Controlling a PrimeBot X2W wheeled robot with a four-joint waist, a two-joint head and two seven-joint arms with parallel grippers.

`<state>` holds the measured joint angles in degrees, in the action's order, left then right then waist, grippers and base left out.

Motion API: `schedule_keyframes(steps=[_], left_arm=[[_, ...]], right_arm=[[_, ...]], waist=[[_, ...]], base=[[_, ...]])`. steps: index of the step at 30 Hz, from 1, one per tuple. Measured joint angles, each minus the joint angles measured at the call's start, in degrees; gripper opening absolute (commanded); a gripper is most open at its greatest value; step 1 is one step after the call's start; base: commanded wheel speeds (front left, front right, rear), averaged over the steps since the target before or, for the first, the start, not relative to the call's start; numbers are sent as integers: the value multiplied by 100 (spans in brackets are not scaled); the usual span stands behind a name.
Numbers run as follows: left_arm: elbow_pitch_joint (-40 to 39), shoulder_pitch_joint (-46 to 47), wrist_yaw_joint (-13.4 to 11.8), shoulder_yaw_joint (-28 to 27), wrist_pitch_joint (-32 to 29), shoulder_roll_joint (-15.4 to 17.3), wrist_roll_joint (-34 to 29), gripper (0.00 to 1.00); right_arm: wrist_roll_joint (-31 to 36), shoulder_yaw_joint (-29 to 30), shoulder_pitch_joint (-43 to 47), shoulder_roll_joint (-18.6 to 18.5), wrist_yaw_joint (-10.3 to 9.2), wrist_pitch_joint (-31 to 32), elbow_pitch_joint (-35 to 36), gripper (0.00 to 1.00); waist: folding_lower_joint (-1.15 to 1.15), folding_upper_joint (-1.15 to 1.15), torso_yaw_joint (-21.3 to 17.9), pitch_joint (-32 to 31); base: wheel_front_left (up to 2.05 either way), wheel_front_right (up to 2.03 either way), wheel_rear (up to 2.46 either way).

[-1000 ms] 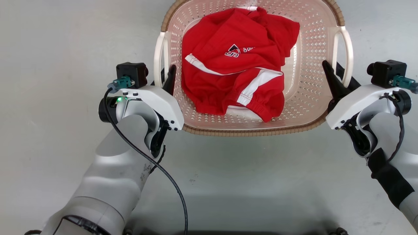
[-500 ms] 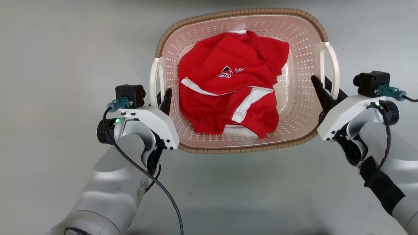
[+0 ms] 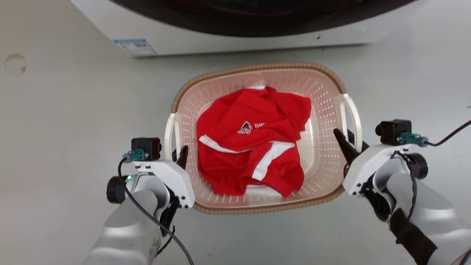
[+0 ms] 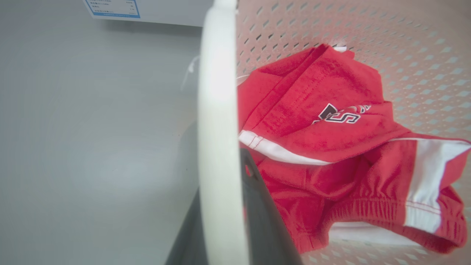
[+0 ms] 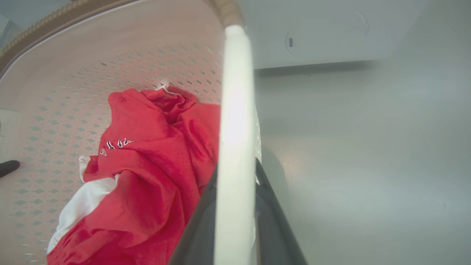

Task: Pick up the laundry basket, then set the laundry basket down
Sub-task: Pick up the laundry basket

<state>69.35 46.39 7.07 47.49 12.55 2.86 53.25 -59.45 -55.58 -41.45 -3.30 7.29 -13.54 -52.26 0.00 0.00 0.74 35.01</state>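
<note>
Now — left gripper [image 3: 177, 154] clamped on left white handle [image 3: 168, 136] | laundry basket [image 3: 257, 67] low before washing machine [image 3: 239, 36], contact with floor [image 3: 55, 147] unclear | lower level, both sides together, release once settled | pale pink, perforated, brown woven rim, red garment [image 3: 250, 147] inside | right gripper [image 3: 349, 141] clamped on right handle [image 3: 354, 117].

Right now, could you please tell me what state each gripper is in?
Left gripper: closed on the left handle of the laundry basket.
Right gripper: closed on its right handle.
</note>
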Motion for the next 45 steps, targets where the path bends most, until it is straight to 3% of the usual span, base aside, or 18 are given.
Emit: schedule_keyframes(steps=[13, 33, 45], left_arm=[[-43, -864, 26, 215, -87, 59, 294, 0], [-699, -2304, 26, 684, -1421, 623, 1071, 0], [-959, -2496, 24, 936, -1726, 784, 1315, 0]], right_arm=[[-443, -310, 667, 77, 43, 120, -51, 0], [-1107, -704, 1646, 580, 45, 1196, -628, 0], [-1218, -810, 1731, 637, 52, 1321, -765, 0]], waist=[[0, 0, -140, -1321], [0, 0, -437, -3250], [0, 0, -288, -3719]], base=[[0, 0, 0], [0, 0, 0], [0, 0, 0]])
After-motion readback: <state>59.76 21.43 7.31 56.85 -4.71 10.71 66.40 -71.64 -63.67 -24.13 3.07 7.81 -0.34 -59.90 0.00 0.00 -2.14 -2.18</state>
